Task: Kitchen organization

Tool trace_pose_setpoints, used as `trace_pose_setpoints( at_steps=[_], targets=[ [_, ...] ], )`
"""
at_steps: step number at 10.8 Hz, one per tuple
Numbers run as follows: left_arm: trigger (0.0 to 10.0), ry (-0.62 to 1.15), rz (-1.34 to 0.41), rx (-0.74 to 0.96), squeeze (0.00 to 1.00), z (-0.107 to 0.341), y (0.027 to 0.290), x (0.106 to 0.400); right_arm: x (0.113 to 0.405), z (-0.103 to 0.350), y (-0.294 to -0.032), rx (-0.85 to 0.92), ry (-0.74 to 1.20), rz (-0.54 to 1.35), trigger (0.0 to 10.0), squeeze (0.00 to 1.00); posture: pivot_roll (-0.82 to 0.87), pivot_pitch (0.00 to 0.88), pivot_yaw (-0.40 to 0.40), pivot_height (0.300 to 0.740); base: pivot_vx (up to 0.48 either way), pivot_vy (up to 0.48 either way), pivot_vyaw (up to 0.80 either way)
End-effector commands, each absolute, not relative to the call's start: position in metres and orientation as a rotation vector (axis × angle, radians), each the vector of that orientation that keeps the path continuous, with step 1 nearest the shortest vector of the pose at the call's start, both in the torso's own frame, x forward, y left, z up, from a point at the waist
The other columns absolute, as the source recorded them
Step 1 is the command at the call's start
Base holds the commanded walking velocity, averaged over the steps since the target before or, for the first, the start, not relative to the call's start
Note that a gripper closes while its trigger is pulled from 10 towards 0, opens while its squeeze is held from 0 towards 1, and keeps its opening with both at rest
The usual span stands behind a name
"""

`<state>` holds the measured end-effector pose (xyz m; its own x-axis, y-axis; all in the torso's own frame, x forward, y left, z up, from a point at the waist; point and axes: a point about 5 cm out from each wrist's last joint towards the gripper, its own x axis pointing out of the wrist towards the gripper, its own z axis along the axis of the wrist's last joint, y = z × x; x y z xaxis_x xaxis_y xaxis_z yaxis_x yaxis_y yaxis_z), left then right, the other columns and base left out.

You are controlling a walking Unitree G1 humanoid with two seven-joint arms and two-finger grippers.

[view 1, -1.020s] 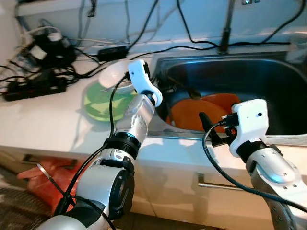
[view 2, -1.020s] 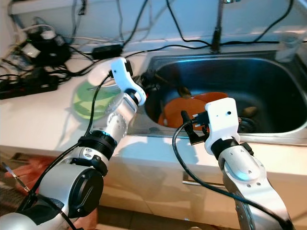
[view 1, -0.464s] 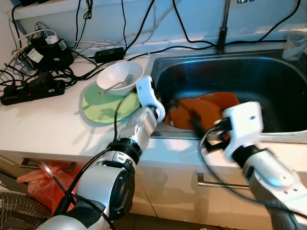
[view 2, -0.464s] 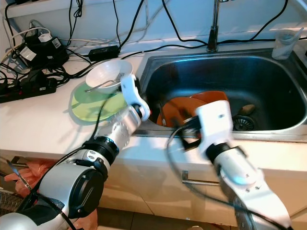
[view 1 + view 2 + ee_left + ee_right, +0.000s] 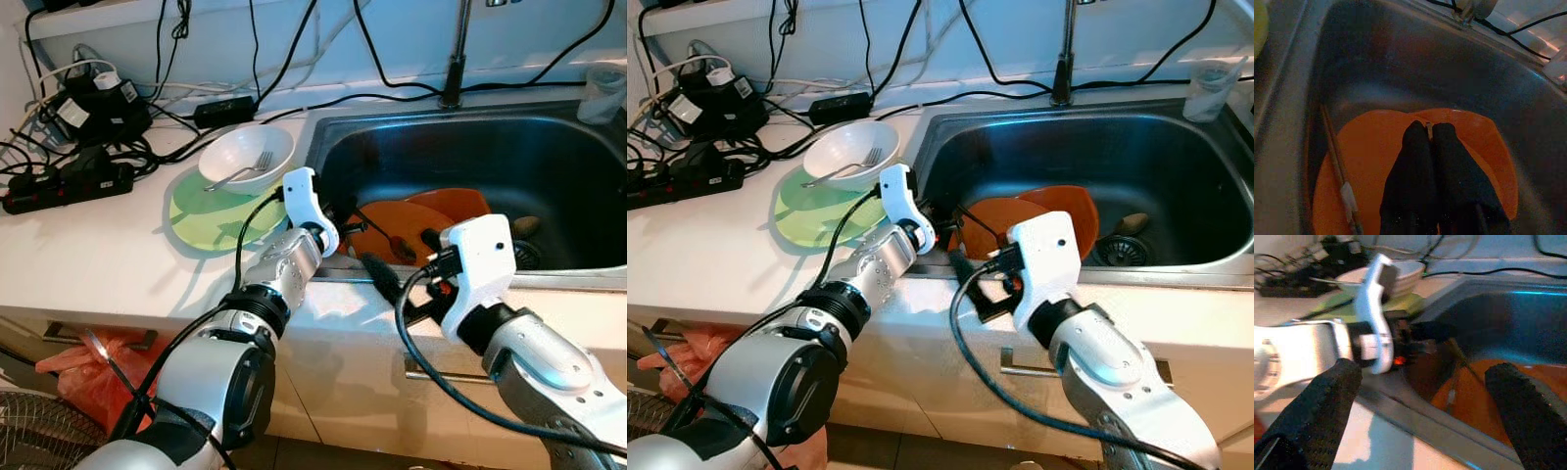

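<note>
Two orange plates (image 5: 456, 204) lie overlapping in the steel sink (image 5: 549, 147), with chopsticks (image 5: 1337, 161) resting on the nearer plate (image 5: 1371, 156). My left gripper (image 5: 343, 227) is shut and reaches over the sink's front left corner, just above that plate. My right gripper (image 5: 402, 259) hovers open at the sink's front rim, close beside the left one, with nothing between its fingers (image 5: 1327, 406). On the counter left of the sink, a white bowl (image 5: 245, 155) holding a fork (image 5: 240, 171) sits on a green plate (image 5: 211, 211).
Power strips and tangled cables (image 5: 69, 181) crowd the back left of the counter. A faucet (image 5: 453, 59) rises behind the sink, and a glass cup (image 5: 600, 93) stands at the back right. A drawer handle (image 5: 431, 377) and an orange bag (image 5: 88, 352) lie below the counter.
My left gripper has come down at the sink's front corner. My right gripper has swung left along the front rim, closer to the left one.
</note>
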<state>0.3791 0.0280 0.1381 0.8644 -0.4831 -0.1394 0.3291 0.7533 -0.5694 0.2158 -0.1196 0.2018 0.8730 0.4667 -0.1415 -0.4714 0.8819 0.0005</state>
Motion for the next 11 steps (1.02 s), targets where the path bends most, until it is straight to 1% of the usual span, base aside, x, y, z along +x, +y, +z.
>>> trace_pose_setpoints(
  at_steps=[1, 2, 3, 4, 5, 11],
  targets=[
    [4.3, 0.381, -0.581, -0.638, 0.00, 0.135, -0.034, 0.354, 0.212, 0.205, -0.113, -0.028, 0.136, 0.537, 10.0, 0.00, -0.43, 0.000, 0.193, 0.740, 0.000, 0.000, 0.00],
    [5.0, 0.414, -0.567, -0.660, 0.00, 0.130, -0.035, 0.351, 0.210, 0.204, -0.110, -0.029, 0.140, 0.564, 10.0, 0.00, -0.43, 0.000, 0.192, 0.740, 0.000, 0.000, 0.00],
    [5.6, 0.429, -0.558, -0.677, 0.69, 0.127, -0.036, 0.350, 0.209, 0.205, -0.108, -0.029, 0.141, 0.574, 10.0, 0.00, -0.43, 0.000, 0.193, 0.740, 0.000, 0.000, 0.00],
    [7.5, 0.441, -0.553, -0.692, 1.00, 0.126, -0.036, 0.349, 0.208, 0.205, -0.107, -0.023, 0.144, 0.582, 10.0, 0.00, -0.43, 0.000, 0.192, 0.740, 0.000, 0.000, 0.00],
    [10.0, 0.442, -0.555, -0.701, 1.00, 0.126, -0.036, 0.349, 0.208, 0.205, -0.107, -0.021, 0.147, 0.590, 10.0, 0.00, -0.43, 0.000, 0.192, 0.740, 0.000, 0.000, 0.00],
    [10.0, 0.416, -0.519, -0.738, 1.00, 0.132, -0.026, 0.358, 0.211, 0.203, -0.103, -0.035, 0.155, 0.639, 10.0, 0.00, -0.38, 0.000, 0.168, 0.740, 0.000, 0.000, 0.00]
  ],
)
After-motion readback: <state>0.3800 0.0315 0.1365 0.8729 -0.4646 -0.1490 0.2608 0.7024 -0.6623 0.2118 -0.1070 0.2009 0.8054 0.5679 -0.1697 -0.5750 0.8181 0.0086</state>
